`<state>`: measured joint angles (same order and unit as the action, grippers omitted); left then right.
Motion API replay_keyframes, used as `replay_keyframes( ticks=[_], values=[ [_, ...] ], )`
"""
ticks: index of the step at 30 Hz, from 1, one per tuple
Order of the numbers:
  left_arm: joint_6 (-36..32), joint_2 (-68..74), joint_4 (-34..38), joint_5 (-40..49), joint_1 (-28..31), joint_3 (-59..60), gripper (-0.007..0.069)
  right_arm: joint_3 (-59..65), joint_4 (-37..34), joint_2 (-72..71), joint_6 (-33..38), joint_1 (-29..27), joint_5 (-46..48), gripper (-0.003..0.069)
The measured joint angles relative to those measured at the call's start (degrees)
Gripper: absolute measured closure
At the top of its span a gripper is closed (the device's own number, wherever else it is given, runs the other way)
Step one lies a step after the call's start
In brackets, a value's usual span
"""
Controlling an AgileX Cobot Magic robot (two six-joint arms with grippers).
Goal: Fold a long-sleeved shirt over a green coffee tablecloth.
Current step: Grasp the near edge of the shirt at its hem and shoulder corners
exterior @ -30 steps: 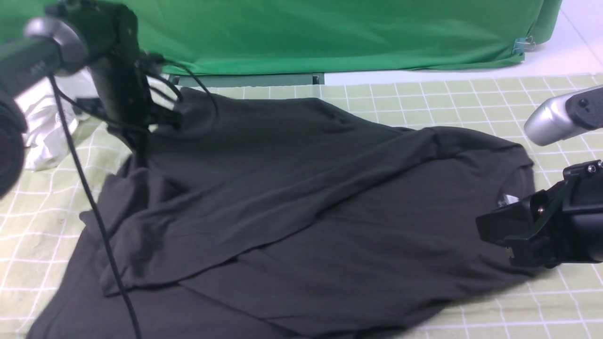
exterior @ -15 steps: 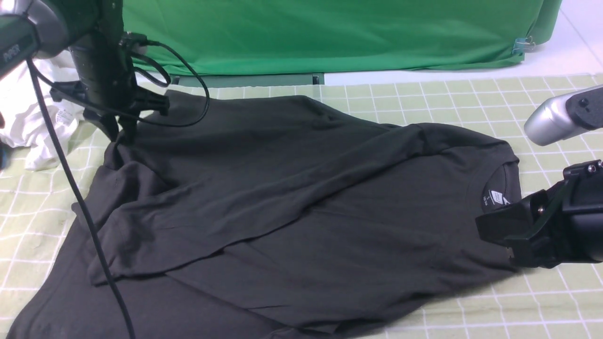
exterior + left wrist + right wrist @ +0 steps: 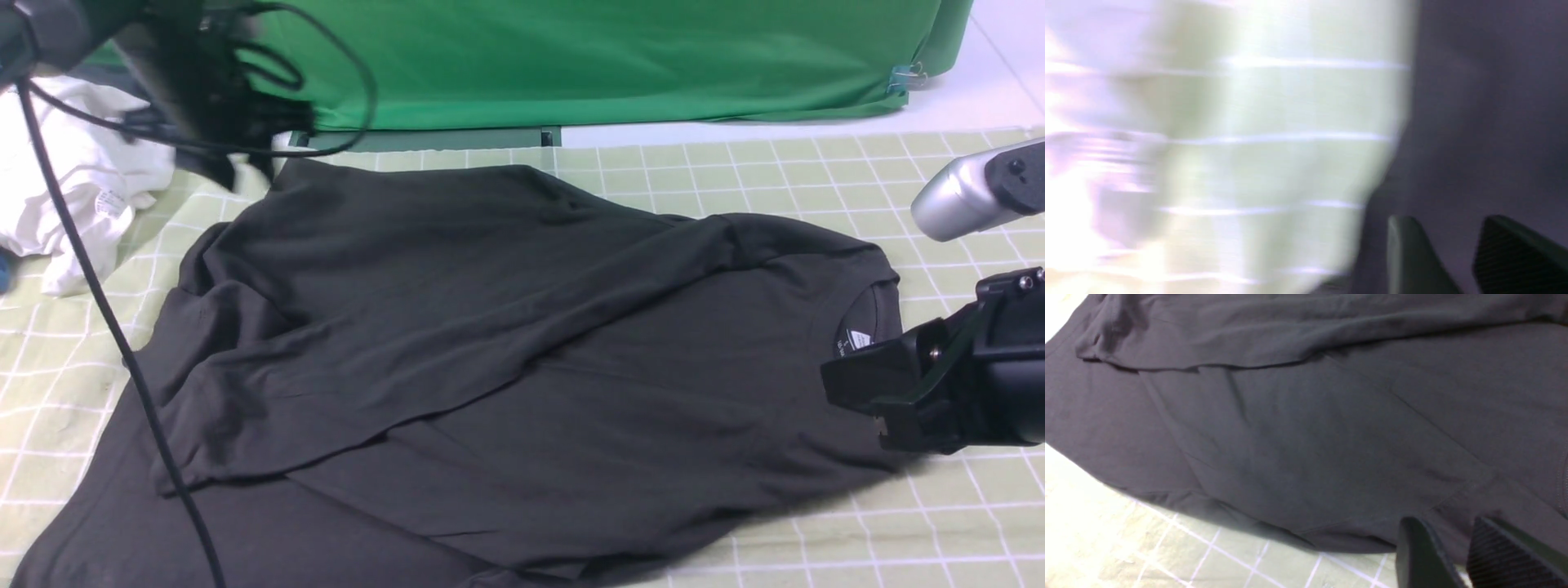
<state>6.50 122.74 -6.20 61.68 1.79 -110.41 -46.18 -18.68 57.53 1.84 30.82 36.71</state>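
Front view: the long-sleeved shirt [image 3: 522,343] lies flat on the green coffee tablecloth [image 3: 816,180]. Its far corner is just beside the blurred left gripper [image 3: 241,170], and its collar is just beside the right gripper [image 3: 853,400].

Left wrist view: the fingers [image 3: 1404,253] are spread and empty, with the shirt beyond them.

Right wrist view: the fingers [image 3: 1421,555] are narrowly parted and pinch nothing. The shirt's edge is at the tips.

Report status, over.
Left gripper open, empty, near far-left corner of shirt. Right gripper open, raised by collar. Shirt part-folded on tablecloth. White garment far left, clear of shirt.
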Motion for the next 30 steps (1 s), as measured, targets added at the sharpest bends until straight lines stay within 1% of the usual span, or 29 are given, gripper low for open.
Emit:
replay_keyframes(
  ticks=[2, 4, 5, 8, 10, 11, 13, 14, 15, 16, 18, 19, 22, 24, 25, 26, 28, 30],
  values=[
    [0.54, 0.72, -0.15, -0.92, 1.44, -0.26, 0.0471, 0.00, 0.00, 0.00, 0.00, 0.00, 0.00, 0.0471],
    [0.55, 1.14, 0.00, -1.31, 1.89, -0.27, 0.0482, 0.00, 0.00, 0.00, 0.00, 0.00, 0.00, 0.0471],
    [0.61, 2.06, 1.52, -2.36, 3.22, -0.27, 0.0500, 0.00, 0.00, 0.00, 0.00, 0.00, 0.00, 0.0471],
    [-0.48, 3.92, 4.61, -3.16, 4.86, -0.27, 0.0484, 0.00, 0.00, 0.00, -0.05, 0.00, 0.00, 0.0471],
    [-2.46, 5.24, 7.41, -3.14, 5.61, -0.27, 0.0445, 0.00, 0.00, 0.00, -0.05, 0.00, 0.00, 0.0471],
    [-3.28, 5.87, 8.91, -3.02, 5.87, -0.27, 0.0408, 0.00, 0.00, 0.00, -0.05, 0.00, -0.06, 0.0471],
    [-4.40, 6.71, 10.96, -2.84, 6.10, -0.27, 0.0357, 0.00, 0.00, 0.00, -0.05, 0.00, -0.06, 0.0471],
    [-5.21, 7.23, 12.24, -2.76, 6.10, -0.29, 0.0295, 0.00, 0.00, 0.00, -0.05, 0.00, -0.06, 0.0471],
    [-5.39, 7.24, 12.37, -2.76, 6.10, -0.29, 0.0288, 0.00, 0.00, 0.00, -0.05, 0.00, -0.06, 0.0471],
    [-5.72, 7.65, 13.38, -2.65, 6.10, -0.34, 0.0237, 0.00, 0.00, 0.00, -0.05, 0.00, -0.06, 0.0470],
    [-6.11, 8.06, 14.13, -2.65, 6.10, -0.41, 0.0166, 0.00, 0.00, 0.00, -0.05, 0.00, -0.06, 0.0470],
    [-6.11, 8.18, 14.10, -2.65, 6.10, -0.41, 0.0166, 0.00, 0.00, 0.00, -0.05, 0.00, -0.06, 0.0470],
    [-6.50, 8.95, 14.57, -2.52, 6.10, -0.67, 0.0130, 0.00, 0.00, 0.00, -0.05, 0.00, -0.06, 0.0467],
    [-6.98, 9.33, 15.23, -2.52, 6.10, -0.67, 0.0140, 0.00, 0.00, 0.00, -0.05, 0.00, -0.06, 0.0467],
    [-7.59, 9.55, 15.97, -2.47, 6.10, -0.74, 0.0164, 0.00, 0.00, 0.00, -0.05, 0.00, -0.06, 0.0467],
    [-7.76, 9.62, 16.25, -2.47, 6.10, -0.74, 0.0169, 0.00, 0.00, 0.00, -0.05, 0.00, -0.06, 0.0467],
    [-9.84, 9.96, 18.14, -2.03, 6.10, -0.74, 0.0244, 0.00, 0.00, 0.00, -0.05, 0.00, -0.06, 0.0467],
    [-14.49, 10.36, 22.23, -0.67, 6.10, -0.74, 0.0401, 0.00, 0.00, 0.00, -0.05, 0.00, -0.06, 0.0466]
  ],
)
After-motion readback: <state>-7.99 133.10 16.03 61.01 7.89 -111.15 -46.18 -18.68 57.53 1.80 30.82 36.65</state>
